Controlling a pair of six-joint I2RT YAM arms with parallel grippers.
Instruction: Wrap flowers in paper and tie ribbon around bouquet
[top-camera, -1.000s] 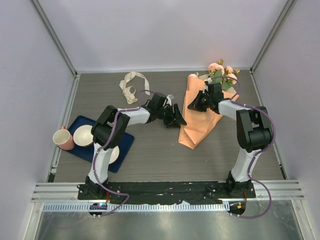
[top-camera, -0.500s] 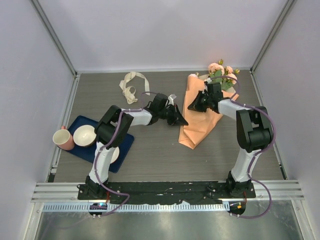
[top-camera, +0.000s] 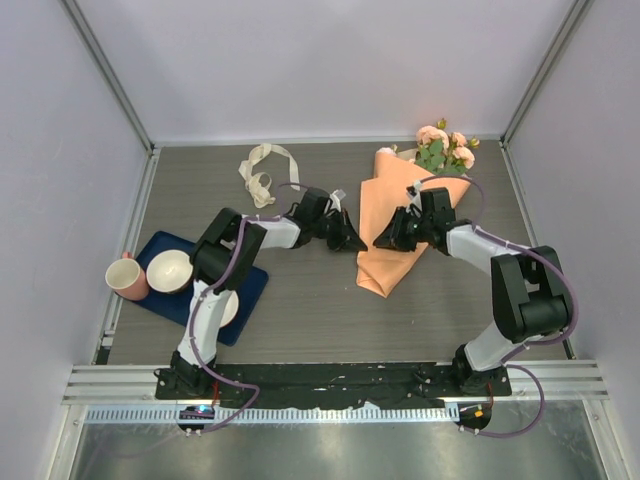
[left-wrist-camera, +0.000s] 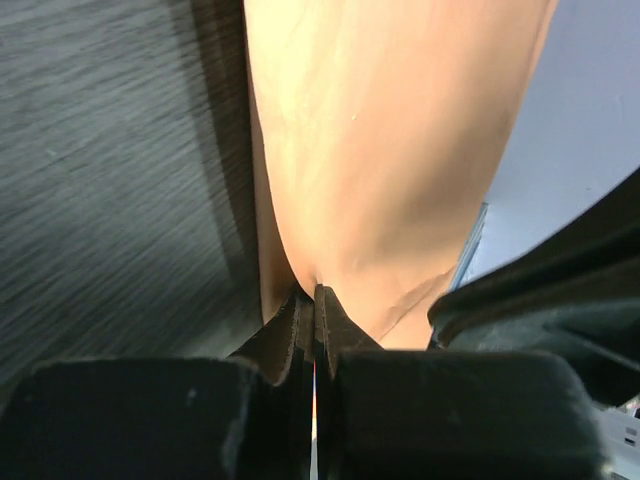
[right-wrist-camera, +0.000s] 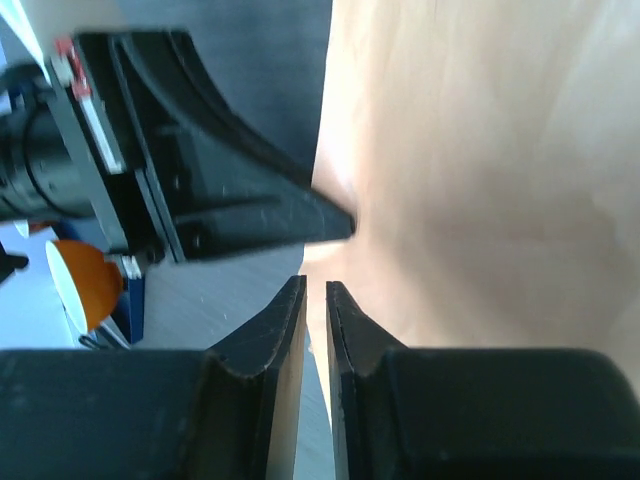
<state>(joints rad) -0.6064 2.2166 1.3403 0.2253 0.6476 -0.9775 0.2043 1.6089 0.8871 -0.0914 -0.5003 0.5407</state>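
Note:
The bouquet lies on the table as a cone of orange paper, with the pink flowers poking out at its far right end. My left gripper is shut on the paper's left edge; in the left wrist view its jaws pinch the orange sheet. My right gripper sits on the cone just right of it, jaws a narrow gap apart at the paper's edge. The cream ribbon lies curled at the far left, apart from both grippers.
A dark blue tray at the near left holds a white bowl and a plate, with a pink mug beside it. White walls close in the table on three sides.
My left gripper stayed about where it was and shut on the paper's left edge. My right gripper moved down the cone toward the left one and parted its jaws.

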